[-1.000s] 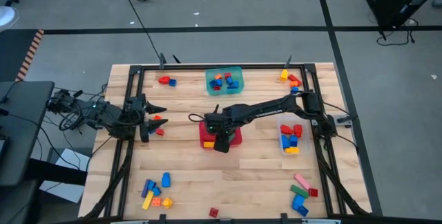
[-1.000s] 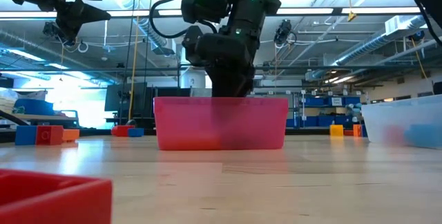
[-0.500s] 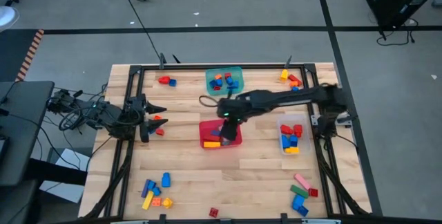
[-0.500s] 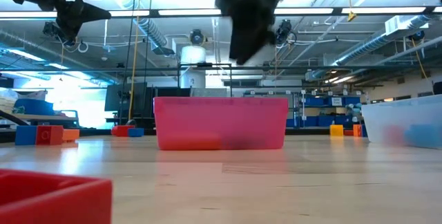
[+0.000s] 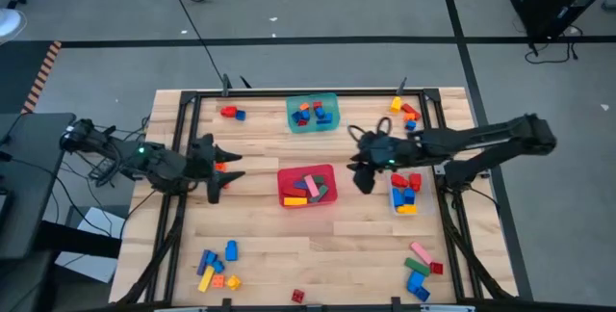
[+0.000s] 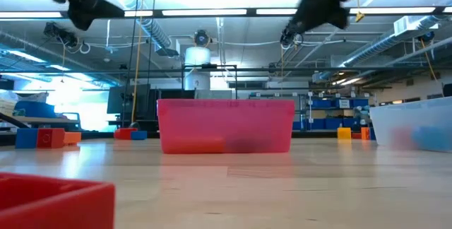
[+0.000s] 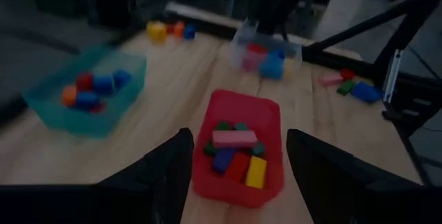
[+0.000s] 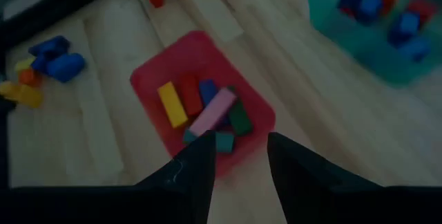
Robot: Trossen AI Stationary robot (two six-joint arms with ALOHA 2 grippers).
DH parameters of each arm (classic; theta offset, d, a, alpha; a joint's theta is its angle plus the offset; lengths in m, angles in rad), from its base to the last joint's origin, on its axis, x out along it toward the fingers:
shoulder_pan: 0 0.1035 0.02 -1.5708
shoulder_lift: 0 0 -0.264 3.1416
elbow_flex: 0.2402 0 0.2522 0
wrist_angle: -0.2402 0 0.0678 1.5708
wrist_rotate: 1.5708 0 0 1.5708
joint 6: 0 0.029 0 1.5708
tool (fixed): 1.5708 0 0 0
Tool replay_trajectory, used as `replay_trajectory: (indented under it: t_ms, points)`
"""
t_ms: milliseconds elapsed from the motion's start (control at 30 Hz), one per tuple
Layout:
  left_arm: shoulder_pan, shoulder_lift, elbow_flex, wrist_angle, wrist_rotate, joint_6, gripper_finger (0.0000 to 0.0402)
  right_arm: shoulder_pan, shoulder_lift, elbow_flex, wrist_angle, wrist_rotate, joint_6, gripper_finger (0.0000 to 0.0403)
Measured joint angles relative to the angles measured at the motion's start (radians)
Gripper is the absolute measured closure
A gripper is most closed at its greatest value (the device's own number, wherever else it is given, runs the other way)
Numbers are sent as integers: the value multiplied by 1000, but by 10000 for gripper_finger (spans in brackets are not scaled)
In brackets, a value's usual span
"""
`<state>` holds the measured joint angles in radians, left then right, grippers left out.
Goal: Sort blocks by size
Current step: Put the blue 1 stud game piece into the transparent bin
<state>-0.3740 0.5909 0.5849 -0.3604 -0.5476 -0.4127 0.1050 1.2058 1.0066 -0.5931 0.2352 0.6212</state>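
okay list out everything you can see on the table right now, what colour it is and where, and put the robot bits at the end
red tub: one, table centre, holding a pink bar plus yellow, blue, red and green blocks
teal tub: one, far edge centre, holding blue, red and orange blocks
clear tub: one, right side, holding red, blue and yellow blocks
loose blocks, far left: two, red and blue
loose blocks, far right corner: a few, yellow, red, orange
loose blocks, near left: several, blue, yellow, orange
red block: one, near edge centre
loose blocks, near right: several, pink, green, red, blue
left claw: open, empty, left of the red tub
right claw: empty, between red and clear tubs
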Motion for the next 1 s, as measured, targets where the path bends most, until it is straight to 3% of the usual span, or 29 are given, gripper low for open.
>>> replay_trajectory:
  t_ms: [333,500,633,1000]
  points:
    - [-2,460,438,-513,1,-654,161,83,-230,-222,-4,-2,82,260]
    - [-33,621,594,-739,37,-999,161,109,-312,-277,-11,-3,52,261]
    - [-94,691,620,-815,106,-1221,161,117,-358,-300,-18,-4,14,261]
    - [-314,869,620,-808,278,-1592,161,117,-409,-341,-33,-36,-24,263]
